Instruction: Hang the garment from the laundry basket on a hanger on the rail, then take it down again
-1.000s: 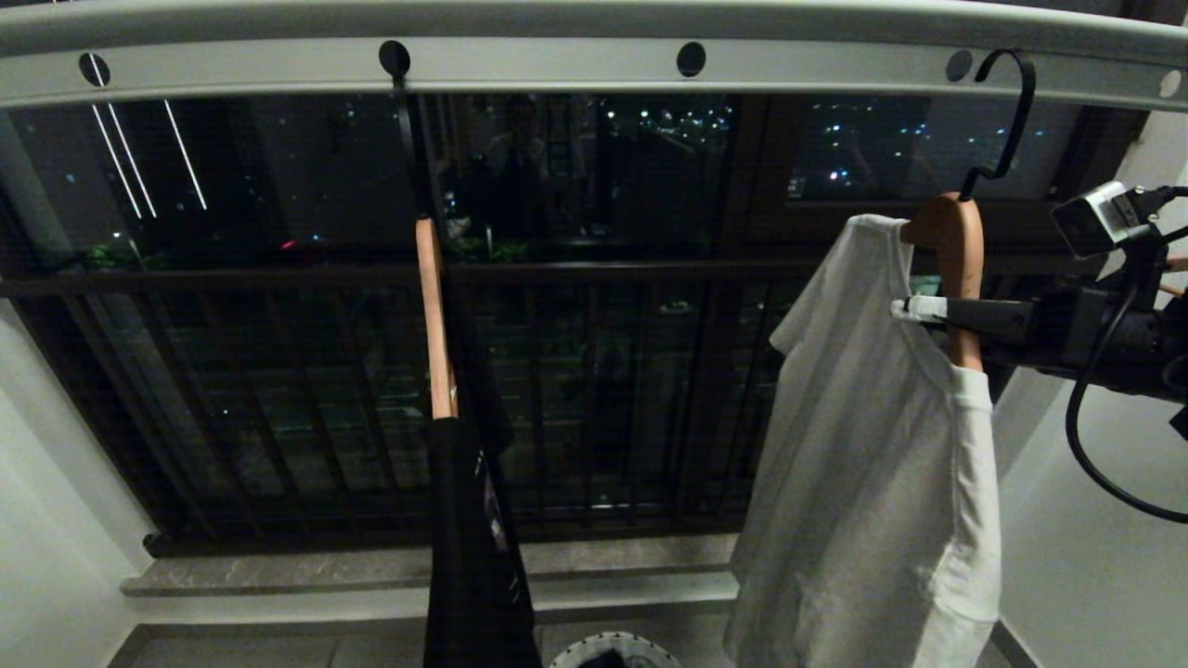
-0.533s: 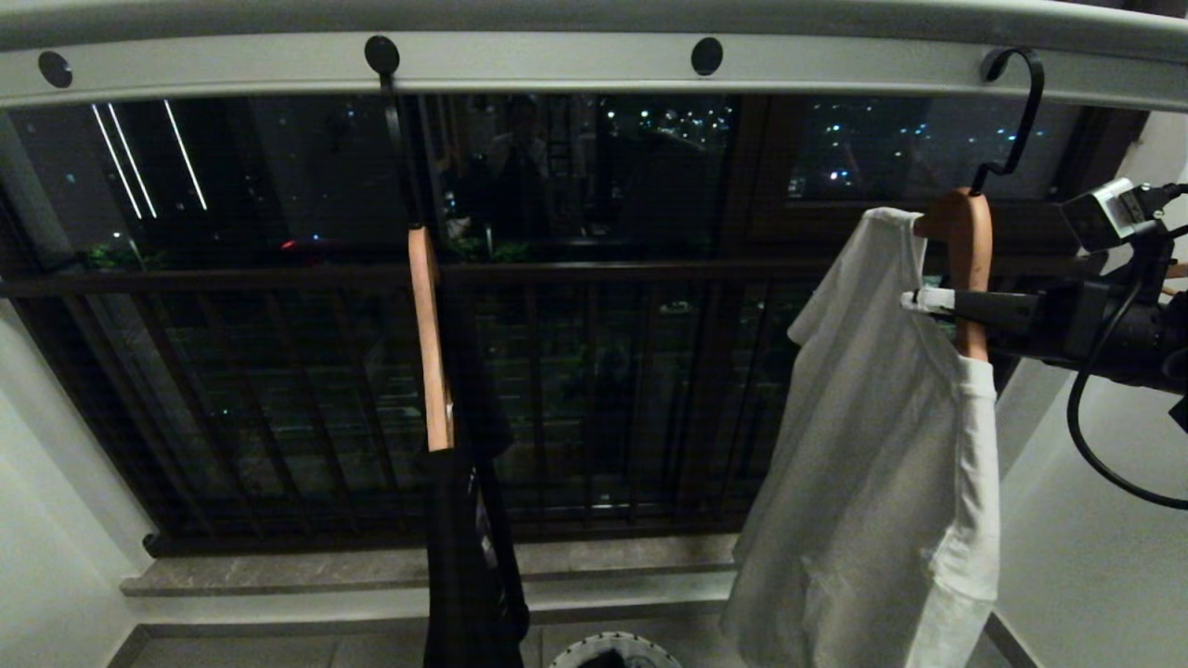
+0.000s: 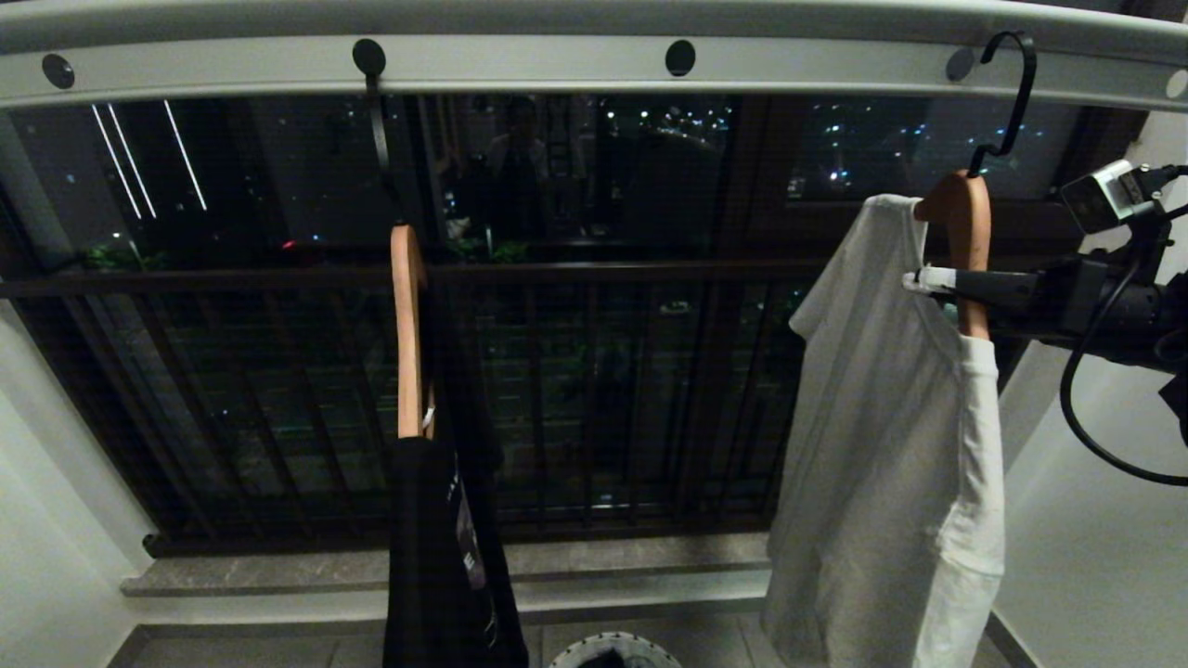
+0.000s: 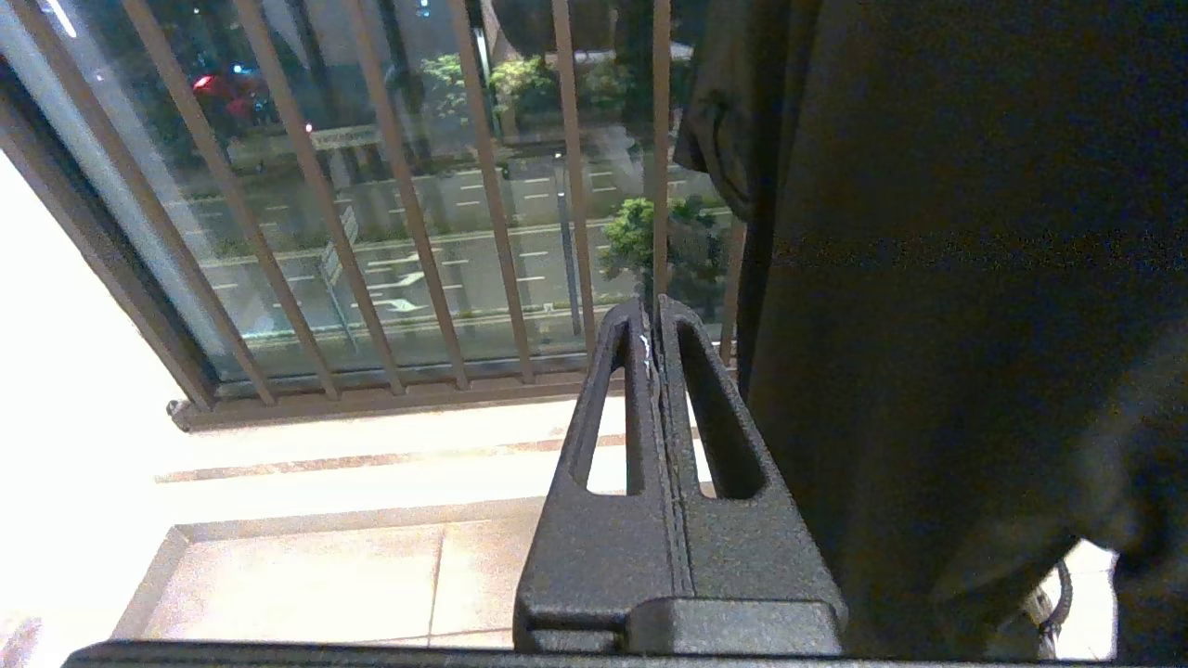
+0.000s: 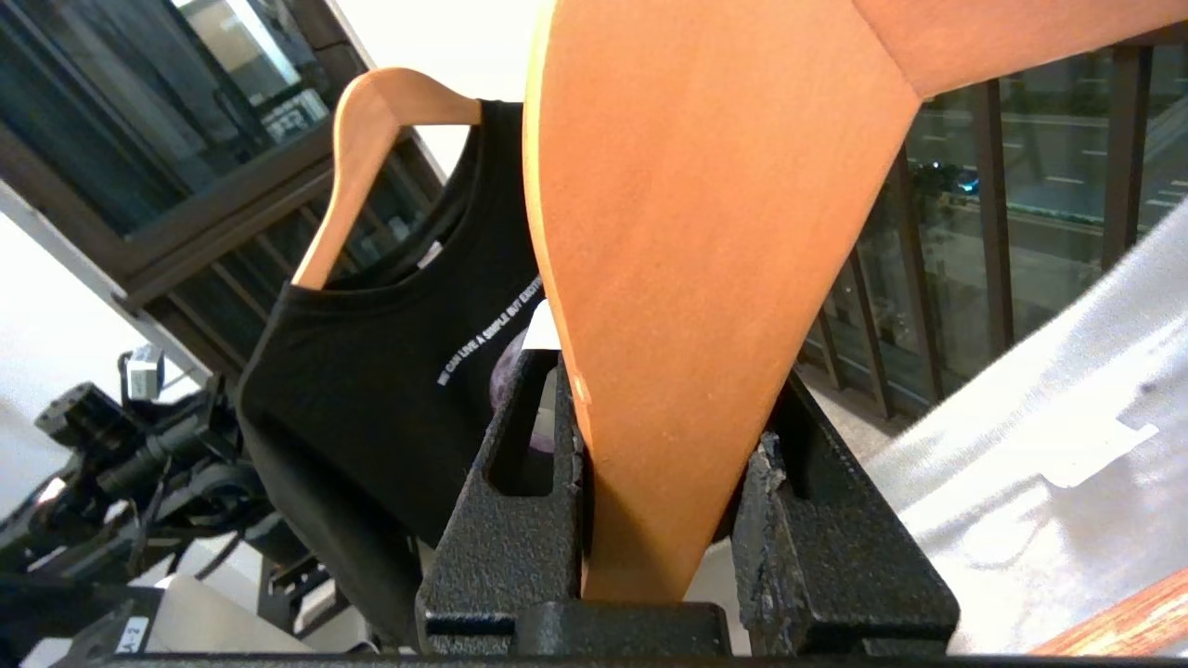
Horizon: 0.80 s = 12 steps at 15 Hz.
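Right gripper comes in level from the robot's right and pinches the wooden hanger w/ both fingers; the right wrist view shows the wood wedged between the two black fingers. White T-shirt is draped on that hanger, one shoulder up near the wood, the rest hanging down to the floor area. Hanger's black hook sits up at the rail, just beside a hole near the robot's right end. Can't tell for sure if the hook tip is seated in the hole or only against the rail face.

Left gripper is parked low, fingers pressed together on nothing, next to the black T-shirt, which hangs on a second wooden hanger hooked further along the rail. Laundry basket only shows its whitish rim at the bottom edge of the head view, below and between the two shirts.

Step, by my read: hook at the rail, either being seated or being lifted off; can't say which from this alone. Next move needs the hook tip lined up w/ the hole and the hanger kept upright, grip firm, so the shirt doesn't slide off the sloping arm.
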### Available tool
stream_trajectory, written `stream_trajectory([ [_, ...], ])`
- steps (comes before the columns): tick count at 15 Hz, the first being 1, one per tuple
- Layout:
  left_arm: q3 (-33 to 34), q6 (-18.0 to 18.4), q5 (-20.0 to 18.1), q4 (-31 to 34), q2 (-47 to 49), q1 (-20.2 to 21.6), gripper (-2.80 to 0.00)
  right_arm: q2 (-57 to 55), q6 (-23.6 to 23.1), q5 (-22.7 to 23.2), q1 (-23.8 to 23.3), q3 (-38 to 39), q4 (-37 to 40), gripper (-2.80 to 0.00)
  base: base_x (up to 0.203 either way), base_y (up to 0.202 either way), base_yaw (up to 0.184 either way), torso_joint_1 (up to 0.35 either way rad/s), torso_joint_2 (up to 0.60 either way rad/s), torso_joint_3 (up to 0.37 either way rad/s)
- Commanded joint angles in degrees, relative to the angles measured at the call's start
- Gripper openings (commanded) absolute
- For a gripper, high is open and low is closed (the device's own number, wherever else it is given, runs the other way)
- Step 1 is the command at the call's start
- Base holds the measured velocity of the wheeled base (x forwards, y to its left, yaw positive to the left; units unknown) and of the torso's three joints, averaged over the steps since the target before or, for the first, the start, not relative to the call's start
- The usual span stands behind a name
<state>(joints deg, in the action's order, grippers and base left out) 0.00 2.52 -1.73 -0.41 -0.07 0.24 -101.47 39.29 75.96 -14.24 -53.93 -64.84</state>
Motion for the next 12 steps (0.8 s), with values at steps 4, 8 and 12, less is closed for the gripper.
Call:
stream_trajectory([
  [4,0.18,0.03,-0.03,-0.02,-0.01,0.02,-2.80,-4.88,6.55,0.51,0.18,-0.88,-8.68,-2.80,0.000,0.000,0.000,0.000,0.00,0.000],
  [8,0.18,0.03,-0.03,-0.02,-0.01,0.02,-2.80,-6.21,13.55,1.07,0.23,-1.48,-17.37,-2.80,0.000,0.000,0.000,0.000,0.00,0.000],
  [12,0.18,0.03,-0.03,-0.02,-0.01,0.02,-2.80,-7.16,17.49,1.68,0.65,-0.79,-22.34,-2.80,0.000,0.000,0.000,0.000,0.00,0.000],
])
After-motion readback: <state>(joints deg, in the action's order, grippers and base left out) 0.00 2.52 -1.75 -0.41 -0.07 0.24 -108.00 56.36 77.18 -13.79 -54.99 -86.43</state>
